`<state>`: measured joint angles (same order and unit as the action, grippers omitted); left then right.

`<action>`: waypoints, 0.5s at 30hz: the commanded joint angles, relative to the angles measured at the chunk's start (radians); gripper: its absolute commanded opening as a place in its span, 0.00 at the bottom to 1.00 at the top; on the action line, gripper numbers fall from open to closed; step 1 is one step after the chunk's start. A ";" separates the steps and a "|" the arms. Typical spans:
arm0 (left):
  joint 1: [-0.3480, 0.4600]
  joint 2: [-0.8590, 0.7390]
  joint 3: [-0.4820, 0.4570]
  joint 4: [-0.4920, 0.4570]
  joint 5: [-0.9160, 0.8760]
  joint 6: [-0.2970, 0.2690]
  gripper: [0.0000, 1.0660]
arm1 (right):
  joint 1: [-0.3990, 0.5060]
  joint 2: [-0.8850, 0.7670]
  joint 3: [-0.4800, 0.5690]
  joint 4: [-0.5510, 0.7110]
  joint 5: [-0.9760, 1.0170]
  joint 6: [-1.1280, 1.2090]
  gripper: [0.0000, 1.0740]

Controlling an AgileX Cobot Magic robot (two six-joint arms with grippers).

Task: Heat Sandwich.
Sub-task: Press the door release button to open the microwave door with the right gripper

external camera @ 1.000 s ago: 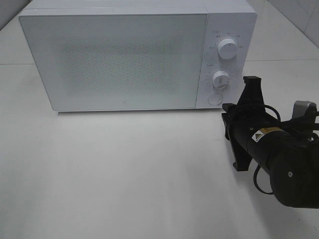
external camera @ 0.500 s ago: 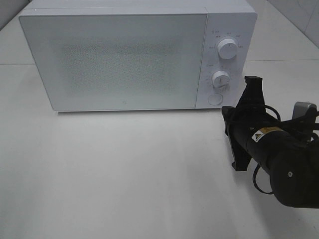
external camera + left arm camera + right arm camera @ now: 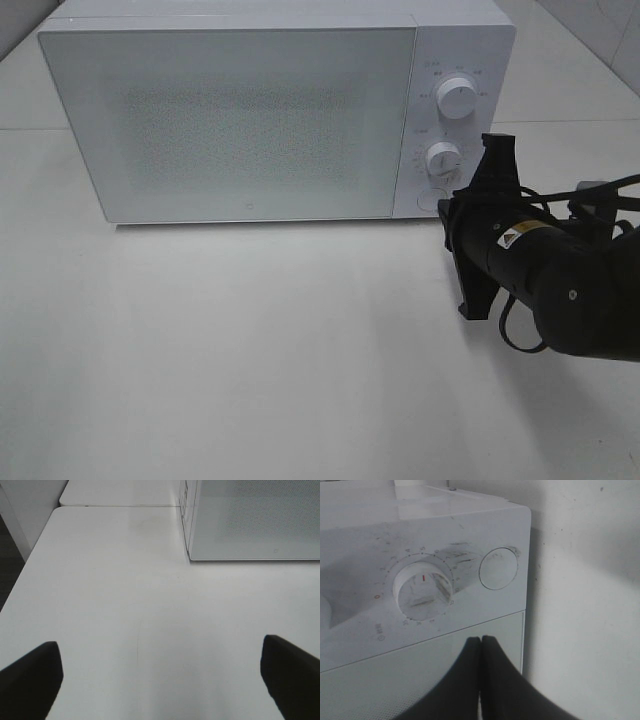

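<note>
Exterior high, one microwave [image 3: 230, 120], perhaps one button [image 3: 428, 198]

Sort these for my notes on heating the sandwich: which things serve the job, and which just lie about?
Job: microwave, round button, lower dial, shut right pincer. Sandwich not in view.
Lying about: table, open left pincer.

A matte white worktop [image 3: 250, 350] lies under soft, even light. Pale tiles [image 3: 612, 25] show behind its far right corner. A dark floor [image 3: 7, 567] runs past its left edge.
</note>
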<state>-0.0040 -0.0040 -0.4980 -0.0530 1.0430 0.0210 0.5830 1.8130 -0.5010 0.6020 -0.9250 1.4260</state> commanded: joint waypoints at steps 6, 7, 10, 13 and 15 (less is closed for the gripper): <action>0.001 -0.023 0.002 -0.001 -0.009 -0.009 0.97 | -0.037 0.036 -0.045 -0.028 0.025 -0.041 0.01; 0.001 -0.023 0.002 -0.001 -0.009 -0.009 0.97 | -0.037 0.062 -0.061 -0.041 0.025 -0.017 0.01; 0.001 -0.023 0.002 -0.001 -0.009 -0.009 0.97 | -0.037 0.111 -0.094 -0.045 0.020 -0.012 0.01; 0.001 -0.023 0.002 -0.001 -0.009 -0.009 0.97 | -0.037 0.136 -0.106 -0.044 -0.003 -0.013 0.01; 0.001 -0.023 0.002 -0.001 -0.009 -0.009 0.97 | -0.037 0.169 -0.128 -0.043 -0.031 -0.008 0.01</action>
<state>-0.0040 -0.0040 -0.4980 -0.0530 1.0430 0.0210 0.5520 1.9580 -0.6060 0.5730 -0.9230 1.4120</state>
